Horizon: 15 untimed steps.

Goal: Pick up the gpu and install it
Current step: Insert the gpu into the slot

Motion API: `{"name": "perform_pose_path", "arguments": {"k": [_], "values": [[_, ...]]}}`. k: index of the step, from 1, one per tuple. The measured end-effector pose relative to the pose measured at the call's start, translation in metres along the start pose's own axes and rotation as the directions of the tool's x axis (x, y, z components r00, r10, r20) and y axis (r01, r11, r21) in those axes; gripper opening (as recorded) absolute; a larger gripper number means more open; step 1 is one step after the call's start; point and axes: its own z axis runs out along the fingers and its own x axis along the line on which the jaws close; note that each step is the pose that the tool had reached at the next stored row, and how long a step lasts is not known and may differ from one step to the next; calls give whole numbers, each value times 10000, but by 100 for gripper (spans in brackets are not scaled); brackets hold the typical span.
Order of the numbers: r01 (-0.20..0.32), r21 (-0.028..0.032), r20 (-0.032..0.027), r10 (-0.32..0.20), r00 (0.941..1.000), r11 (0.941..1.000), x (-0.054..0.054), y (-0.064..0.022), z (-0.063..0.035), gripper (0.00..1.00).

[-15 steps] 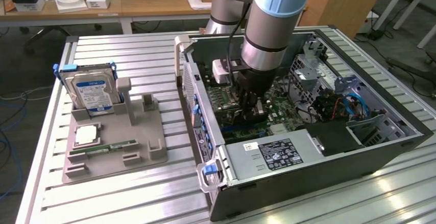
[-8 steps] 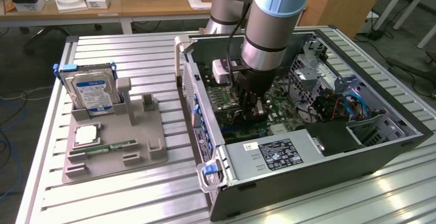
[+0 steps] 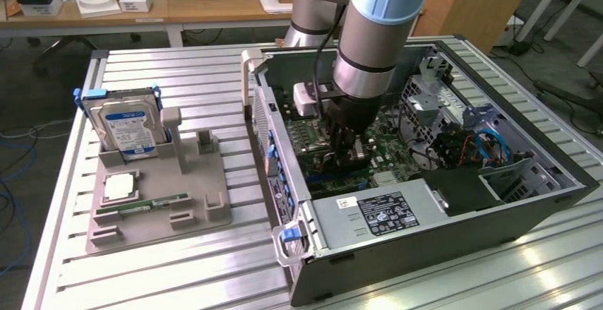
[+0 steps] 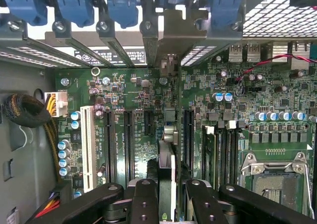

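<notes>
The black two-fingered pincer (image 4: pixel 166 196) is clenched on the gpu (image 4: pixel 166 159), a thin green expansion card seen edge-on, with one finger (image 4: pixel 143 201) on each face. The card stands upright inside the open black desktop computer case (image 3: pixel 527 204), over the green motherboard (image 4: pixel 133 95) and between its long black expansion slots (image 4: pixel 129 140). Whether its lower edge sits in a slot cannot be told. Its far end points at the row of blue slot latches (image 4: pixel 74 6) on the case's rear wall. An empty silver processor socket (image 4: pixel 275 179) lies nearby on the same board.

In the exterior view the case fills the slatted aluminium bench (image 3: pixel 188 70) on the exterior view's right. A grey moulded holder tray (image 3: pixel 160 215) lies near the bench's edge on the exterior view's left, carrying an upright silver hard drive with a blue label (image 3: pixel 132 130) and a narrow green RAM stick (image 3: pixel 155 203) lying flat.
</notes>
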Motion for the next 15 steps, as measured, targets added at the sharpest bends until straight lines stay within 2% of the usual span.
{"name": "perform_pose_path", "arguments": {"k": [15], "values": [[0, 5, 3, 0, 10000, 10000, 0, 6, 21, 26]]}}
